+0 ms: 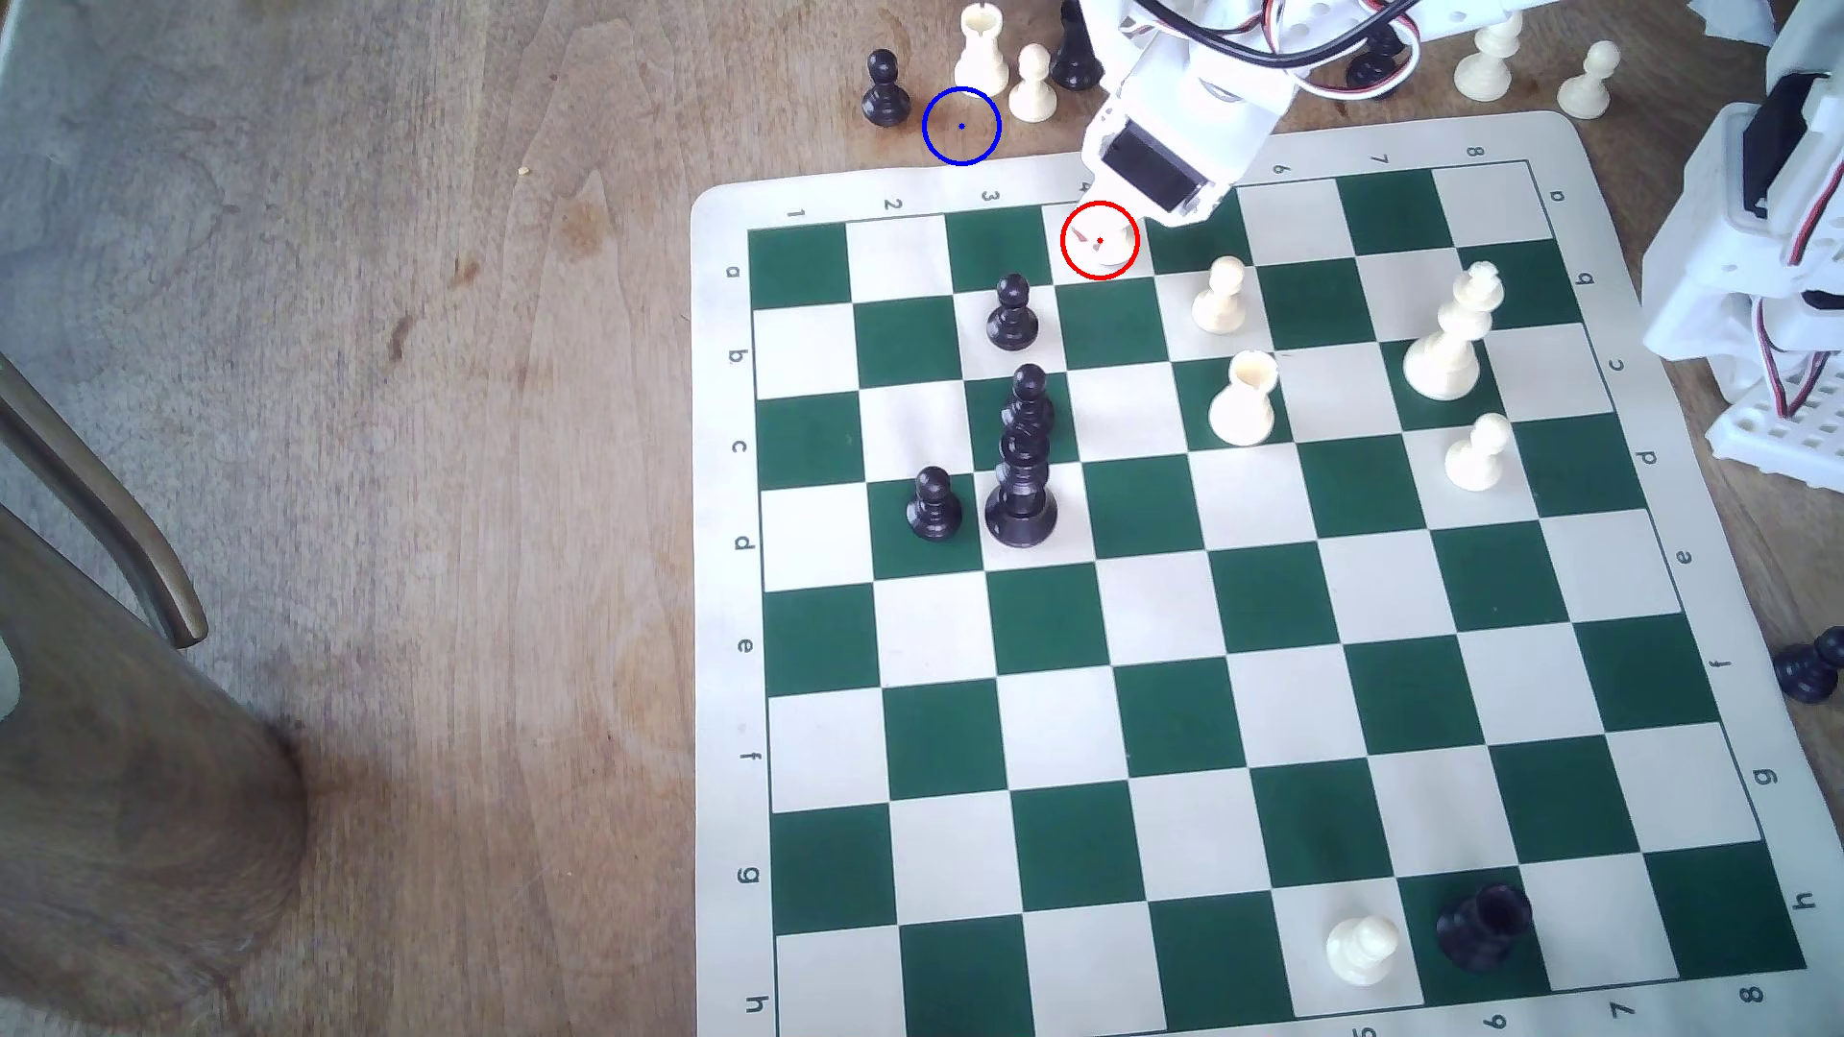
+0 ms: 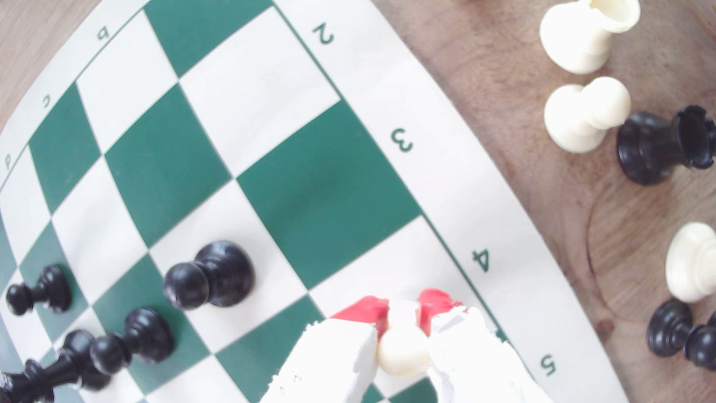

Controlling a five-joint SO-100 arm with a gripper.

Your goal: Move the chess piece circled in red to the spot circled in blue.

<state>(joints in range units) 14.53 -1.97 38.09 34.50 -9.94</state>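
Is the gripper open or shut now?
Shut on the cream pawn: in the wrist view, the gripper has its red-tipped fingers pressed against both sides of the pawn.

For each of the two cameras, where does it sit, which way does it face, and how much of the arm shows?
Exterior view: high above the wooden table, looking steeply down on the chess board; the white arm comes in from the top edge, its gripper at the red circle.
Wrist view: on the arm just behind the gripper, looking down past its red-tipped fingers closed around the cream pawn.
Shared: the board's column 4 edge and the off-board cream rook.
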